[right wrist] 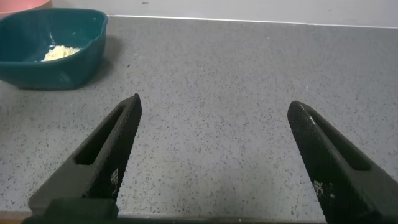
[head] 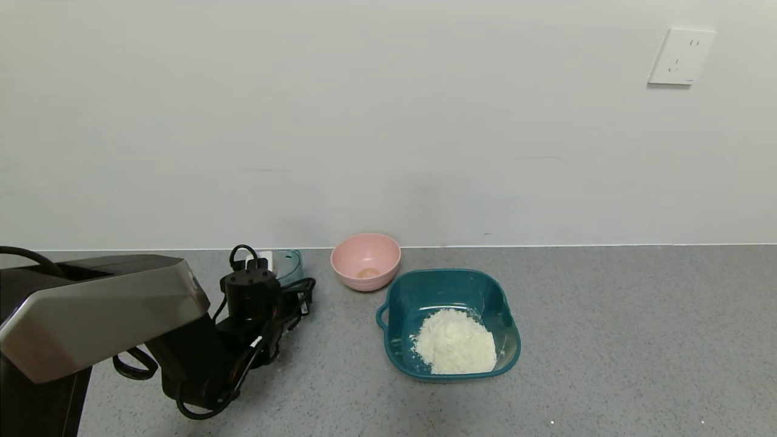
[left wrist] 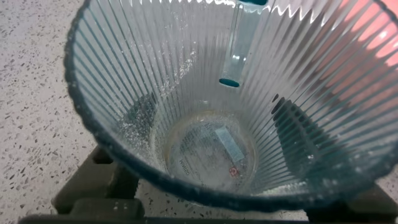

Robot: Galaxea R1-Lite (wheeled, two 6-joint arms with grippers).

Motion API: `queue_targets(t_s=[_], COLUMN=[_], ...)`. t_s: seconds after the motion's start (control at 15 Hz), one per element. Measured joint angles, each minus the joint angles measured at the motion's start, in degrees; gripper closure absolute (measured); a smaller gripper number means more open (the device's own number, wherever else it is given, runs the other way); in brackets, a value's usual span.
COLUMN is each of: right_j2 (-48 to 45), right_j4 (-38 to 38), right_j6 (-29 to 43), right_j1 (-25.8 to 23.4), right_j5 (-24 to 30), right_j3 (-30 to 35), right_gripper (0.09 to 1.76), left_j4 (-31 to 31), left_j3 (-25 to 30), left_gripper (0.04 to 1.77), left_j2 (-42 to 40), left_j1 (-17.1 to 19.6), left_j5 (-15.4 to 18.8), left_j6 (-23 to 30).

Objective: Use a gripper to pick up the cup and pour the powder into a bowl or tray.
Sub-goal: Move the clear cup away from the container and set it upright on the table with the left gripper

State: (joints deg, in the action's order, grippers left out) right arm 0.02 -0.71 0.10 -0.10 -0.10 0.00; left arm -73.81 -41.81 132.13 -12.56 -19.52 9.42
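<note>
- Grey speckled countertop (head: 607,340) ran up to a plain pale wall carrying one socket (head: 680,56).
- Your left gripper (head: 285,291) sat low on the counter, left of the pink bowl (head: 365,261); the cup (left wrist: 217,112) filled its wrist view, mouth toward the camera, standing on the counter between the opening fingers (left wrist: 93,186), and looked emptied (only a dusting clung to the ribs).
- The powder (head: 454,349) lay heaped in the teal basin (head: 394,352), which stood just in front of the pink bowl.
- Your right gripper (right wrist: 214,155) hovered over bare counter, jaws spread wide and holding nothing.
- Handling, as a judgement: the cup was probably light, thin-walled and somewhat flexible; you would grip across the ribbed side wall, firmly but without crushing, since dusty plastic may slip.
</note>
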Motion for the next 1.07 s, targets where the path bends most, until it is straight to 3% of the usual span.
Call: queue_targets(t_s=[0.6, 1.07], right_j2=[0.00, 0.00], right_j4=[0.02, 0.00], right_j6=[0.00, 0.00], right_j1=[0.00, 0.00], right_j5=[0.00, 0.02], right_j3=[0.00, 0.00], right_gripper=[0.14, 0.14], left_j4=[2.23, 16.79], left_j3=[1.16, 4.30], left_gripper=[0.19, 0.13], left_j2=[-2.01, -16.84], left_j1=[-0.04, -1.83], left_j5=[0.32, 0.59], left_j6=[-0.06, -0.26])
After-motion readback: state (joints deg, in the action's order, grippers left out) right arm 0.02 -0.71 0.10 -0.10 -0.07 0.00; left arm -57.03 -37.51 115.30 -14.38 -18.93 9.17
